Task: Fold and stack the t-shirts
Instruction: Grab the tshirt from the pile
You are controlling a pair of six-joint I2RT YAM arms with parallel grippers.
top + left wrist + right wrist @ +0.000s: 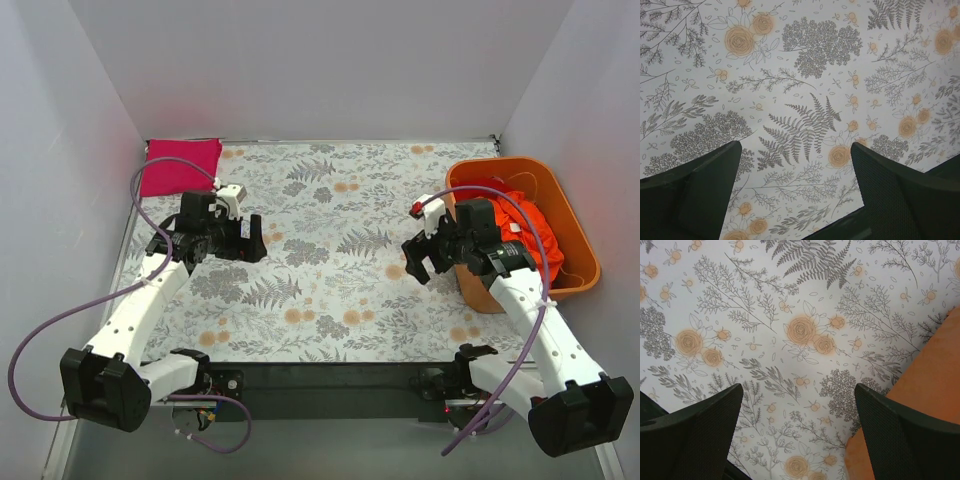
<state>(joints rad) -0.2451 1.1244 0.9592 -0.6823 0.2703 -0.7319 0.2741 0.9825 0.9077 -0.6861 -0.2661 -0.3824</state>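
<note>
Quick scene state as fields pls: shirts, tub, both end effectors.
tub: orange, at the right edge of the table
pink t-shirt: folded, flat at the far left corner
orange t-shirt: bunched in the tub, unfolded
other shirts: none visible; may be hidden in the tub
left end effector: open, empty, above bare table
right end effector: open, empty, beside the tub's left wall
stack: one folded shirt only

A flowered tablecloth (330, 300), grey ferns and pale orange blooms on white, lies beneath the left gripper (255, 240) and the right gripper (418, 258). An orange plastic tub (500, 165) stands just right of the right gripper, behind its fingers. Plain white walls (320, 60) rise beyond both.
</note>
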